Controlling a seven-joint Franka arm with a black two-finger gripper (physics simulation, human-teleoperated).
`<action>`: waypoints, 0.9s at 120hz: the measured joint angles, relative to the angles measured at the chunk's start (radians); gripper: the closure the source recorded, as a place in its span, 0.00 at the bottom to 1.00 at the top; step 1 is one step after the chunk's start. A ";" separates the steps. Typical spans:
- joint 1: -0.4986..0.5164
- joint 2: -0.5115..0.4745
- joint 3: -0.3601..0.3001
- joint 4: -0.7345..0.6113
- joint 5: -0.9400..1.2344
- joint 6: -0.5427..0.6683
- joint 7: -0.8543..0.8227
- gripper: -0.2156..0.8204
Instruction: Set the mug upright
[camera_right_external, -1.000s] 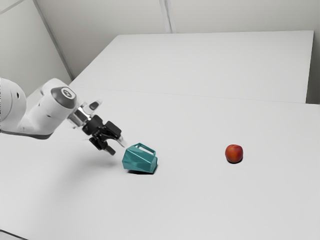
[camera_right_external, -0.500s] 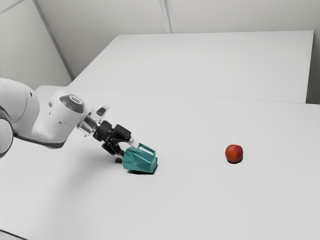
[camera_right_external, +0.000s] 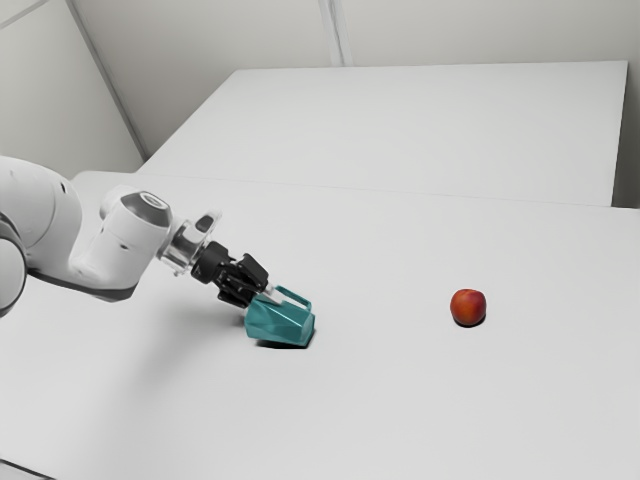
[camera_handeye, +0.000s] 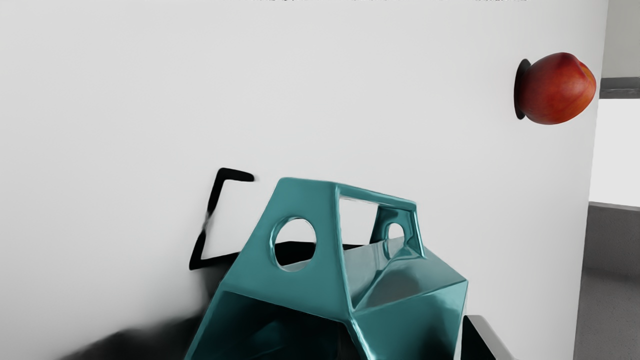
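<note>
One mug (camera_right_external: 281, 322) lies on its side on the table (camera_right_external: 400, 410), open end toward the gripper (camera_right_external: 264, 297) and handle (camera_handeye: 307, 197) uppermost. Right at the mug's open end is the gripper; whether it is clamped on the wall or apart, I cannot tell. Getting hold of the mug looks like the step in hand. Next calls for a sure grip, then a tilt bringing the open end up and the base down. Well beyond the mug sits a peach (camera_right_external: 468, 307).
</note>
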 joint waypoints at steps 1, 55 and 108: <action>0.000 0.000 0.000 0.000 0.000 0.000 0.000 0.70; -0.030 -0.015 0.000 0.001 -0.038 0.005 0.009 0.92; -0.055 -0.090 0.001 -0.041 -0.050 0.010 0.003 0.96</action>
